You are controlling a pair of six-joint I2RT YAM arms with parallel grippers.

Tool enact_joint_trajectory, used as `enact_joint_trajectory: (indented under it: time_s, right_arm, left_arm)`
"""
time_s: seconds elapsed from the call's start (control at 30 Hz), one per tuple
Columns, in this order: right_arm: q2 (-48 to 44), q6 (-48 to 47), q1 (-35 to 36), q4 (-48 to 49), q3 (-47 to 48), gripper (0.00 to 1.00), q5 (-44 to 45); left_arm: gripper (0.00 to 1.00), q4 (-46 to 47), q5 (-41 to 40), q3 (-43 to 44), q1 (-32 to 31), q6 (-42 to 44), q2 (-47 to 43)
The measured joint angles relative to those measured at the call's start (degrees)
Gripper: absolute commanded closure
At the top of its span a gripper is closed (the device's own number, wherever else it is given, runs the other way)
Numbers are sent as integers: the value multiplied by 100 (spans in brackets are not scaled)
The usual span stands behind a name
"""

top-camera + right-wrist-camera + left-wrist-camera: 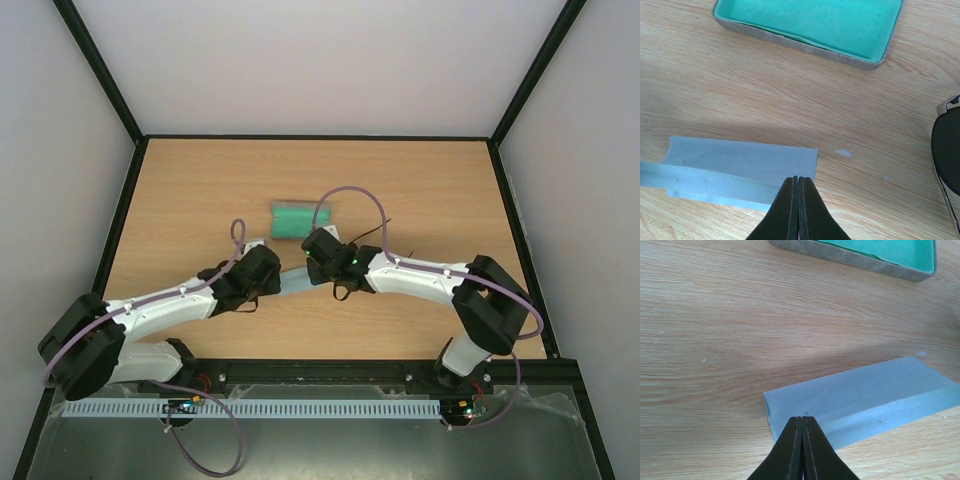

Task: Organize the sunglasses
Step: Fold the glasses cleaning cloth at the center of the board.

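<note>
A light blue cloth (pixel 297 281) lies folded on the wooden table between my two grippers. A raised crease runs from one set of tips to the other. My left gripper (pixel 803 418) is shut on the cloth's near left corner (pixel 865 395). At the right end of the cloth (pixel 740 162), my right gripper (pixel 798 178) is also shut on it. One dark round lens of the sunglasses (pixel 946 157) shows at the right edge of the right wrist view. From above, only a thin temple arm (pixel 381 225) sticks out past the right arm.
The grey case with green lining (pixel 300 218) lies open just beyond the cloth, also visible as the case (pixel 865 255) and the case (pixel 810 22). Black frame rails border the table (pixel 200 180) on all sides.
</note>
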Motion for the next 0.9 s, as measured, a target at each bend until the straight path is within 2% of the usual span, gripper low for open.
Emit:
enact_joint_trajectory:
  time_s: [0.9]
  right_arm:
    - [-302, 162, 122, 160, -511, 99, -50]
  left_arm:
    - [98, -146, -201, -7, -393, -326, -37]
